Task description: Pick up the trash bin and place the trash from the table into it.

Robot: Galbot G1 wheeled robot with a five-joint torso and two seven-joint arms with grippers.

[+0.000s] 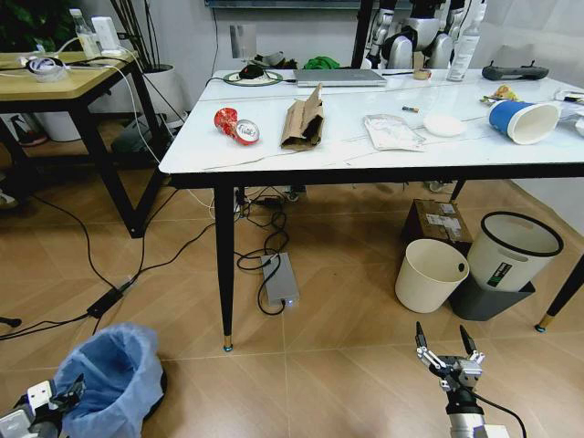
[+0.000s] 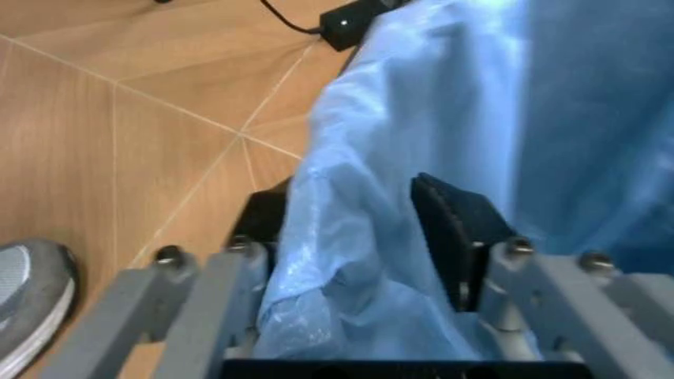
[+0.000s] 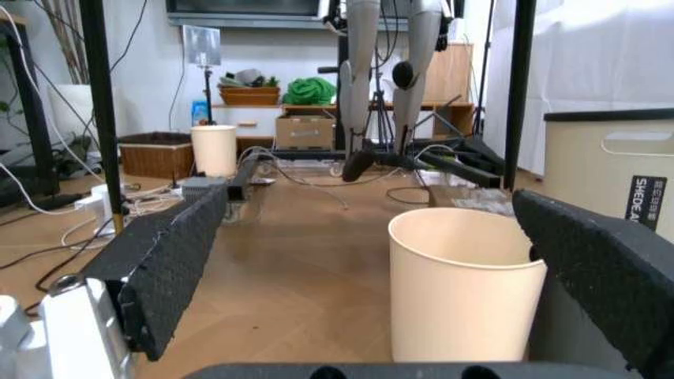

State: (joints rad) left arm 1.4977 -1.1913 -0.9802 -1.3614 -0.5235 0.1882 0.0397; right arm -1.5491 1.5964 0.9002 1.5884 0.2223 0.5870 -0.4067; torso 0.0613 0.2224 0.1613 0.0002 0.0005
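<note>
The floor before the table (image 1: 274, 137) is crossed by black cables, and a grey power box (image 1: 280, 278) is seen lying between the black table legs; a wooden desk (image 1: 64, 82) stands to the left, well apart from the bin. Under the right part of the table a cream bucket (image 1: 431, 274) is set just beside a white round bin (image 1: 513, 251) on a dark grey base, with a cardboard box (image 1: 441, 222) behind them. The trash bin (image 1: 111, 381) is found on the floor at the lower left, near the front table leg, its light-blue bag (image 2: 421, 158) billowing over the rim; what it holds cannot be told. The left gripper (image 2: 368, 260) is closing over the bin's edge, one black finger (image 2: 453, 221) inside the bag and the other outside, with the plastic between them. The right gripper (image 1: 447, 351) is held low over the floor at the lower right, fingers spread wide and nothing between them; in the right wrist view the cream bucket is seen ahead, and only part of its inside can be seen. On the tabletop the trash is laid out: a crushed red can (image 1: 235, 126), torn brown cardboard (image 1: 304, 119), a white wrapper (image 1: 392, 132), a blue paper cup (image 1: 522, 119) on its side and a yellow wrapper (image 1: 502, 93); a laptop (image 1: 338, 78) and a black controller (image 1: 516, 71) are set along the far edge
</note>
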